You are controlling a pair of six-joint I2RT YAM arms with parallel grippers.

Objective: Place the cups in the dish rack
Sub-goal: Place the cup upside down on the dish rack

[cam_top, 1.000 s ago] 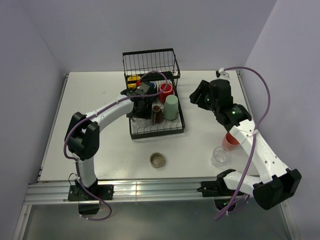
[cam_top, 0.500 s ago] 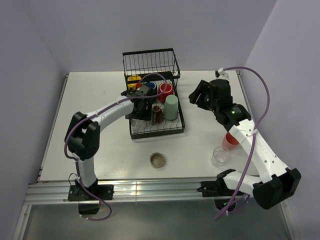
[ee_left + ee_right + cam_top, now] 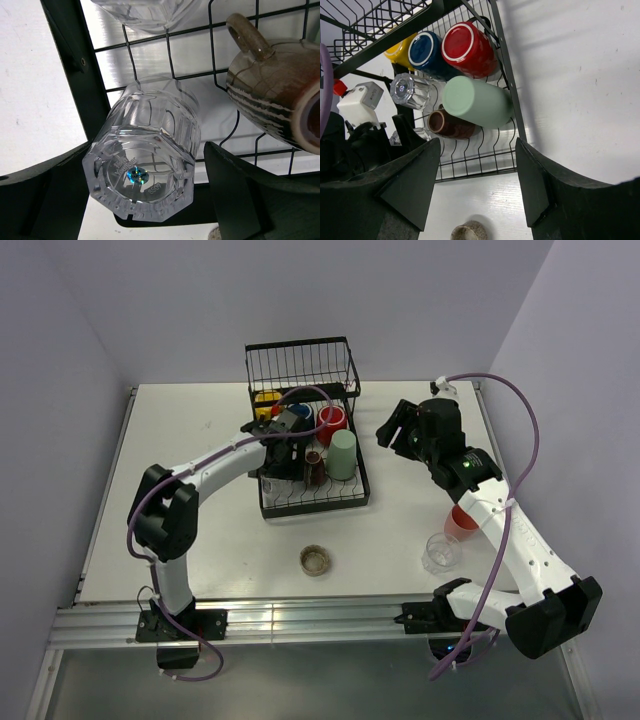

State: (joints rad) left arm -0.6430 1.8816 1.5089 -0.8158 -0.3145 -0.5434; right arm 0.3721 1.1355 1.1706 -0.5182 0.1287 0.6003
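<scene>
I see a black rack (image 3: 506, 75), red mug (image 3: 467, 47), navy mug (image 3: 426, 50), yellow mug (image 3: 400, 54), pale green tumbler (image 3: 475, 102), clear glass (image 3: 145, 165), and a brown mug (image 3: 270, 85) streaked with cream.

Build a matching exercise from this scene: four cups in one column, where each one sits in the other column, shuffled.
Cups
1. green tumbler
2. faceted clear glass
3. low brownish glass
4. red mug

Places
A. on the bare table, just in front of the dish rack
B. in the rack, right beside the navy mug
C. between the fingers of the left gripper
D. upside down in the rack, next to the brown mug

Pairs: 1-D, 2-C, 3-A, 4-B
</scene>
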